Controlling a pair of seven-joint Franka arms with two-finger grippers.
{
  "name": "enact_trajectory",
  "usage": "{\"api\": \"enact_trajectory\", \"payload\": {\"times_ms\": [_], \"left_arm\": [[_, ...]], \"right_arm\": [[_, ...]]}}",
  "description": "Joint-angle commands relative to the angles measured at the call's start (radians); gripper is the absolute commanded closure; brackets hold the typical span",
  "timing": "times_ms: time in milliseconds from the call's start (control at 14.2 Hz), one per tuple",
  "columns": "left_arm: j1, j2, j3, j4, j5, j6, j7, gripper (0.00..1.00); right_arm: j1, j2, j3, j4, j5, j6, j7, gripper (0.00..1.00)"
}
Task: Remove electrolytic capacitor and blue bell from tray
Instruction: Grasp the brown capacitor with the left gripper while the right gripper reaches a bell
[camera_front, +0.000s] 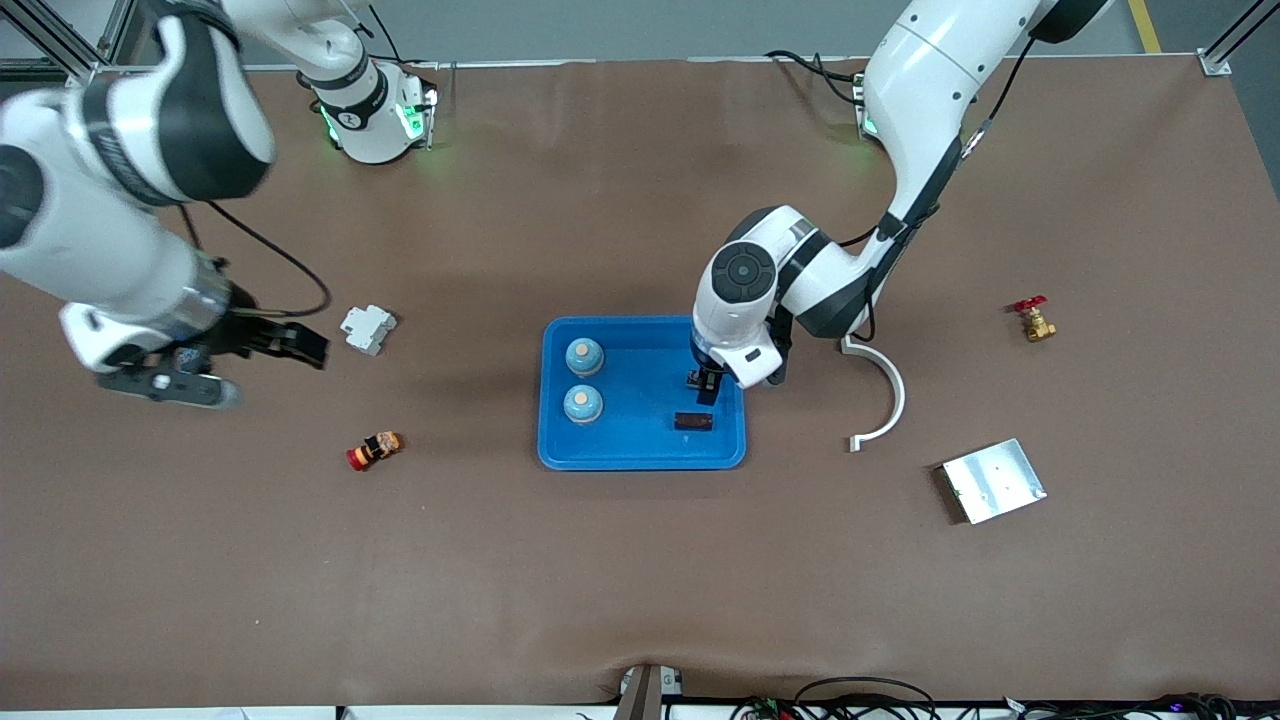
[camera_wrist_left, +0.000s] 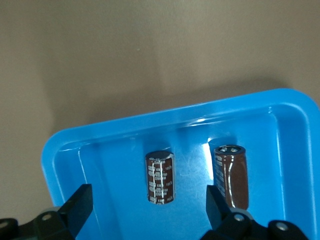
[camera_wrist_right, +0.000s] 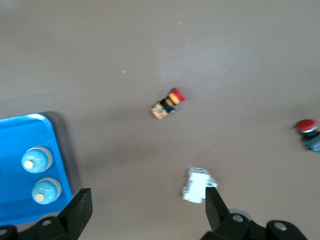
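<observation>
- silver metal plate (camera_front: 992, 480) lies nearest the front camera, on the table well apart from the tray (camera_front: 640, 455), toward the left arm's end.
- tray holds two blue bells (camera_front: 584, 356) (camera_front: 582, 404) upright at its right-arm end, one nearer the camera than the other.
- two electrolytic capacitors lie on their sides in the tray's left-arm end: one (camera_wrist_left: 160, 177) centred between the fingers in the left wrist view, the other (camera_wrist_left: 232, 173) beside it.
- left gripper (camera_front: 706, 385) hangs over that end with jaws spread and empty; judged lined up to descend on a capacitor.
- right gripper (camera_front: 255, 345) is over bare table well apart from the tray, jaws wide, holding nothing; judged on the move.
</observation>
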Motion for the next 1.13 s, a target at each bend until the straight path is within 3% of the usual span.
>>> {"api": "enact_trajectory", "payload": {"times_ms": [0, 352, 1057], "left_arm": [[-0.028, 0.031, 0.014, 0.022, 0.028, 0.027, -0.029, 0.0], [-0.029, 0.073, 0.013, 0.048, 0.079, 0.05, -0.058, 0.0], [-0.029, 0.111, 0.016, 0.056, 0.123, 0.086, -0.075, 0.0]], "right_arm": [[0.085, 0.055, -0.008, -0.005, 0.0, 0.058, 0.146, 0.0], [0.208, 0.158, -0.007, -0.007, 0.003, 0.158, 0.305, 0.0], [0.376, 0.311, -0.005, -0.013, 0.032, 0.309, 0.353, 0.0]]}}
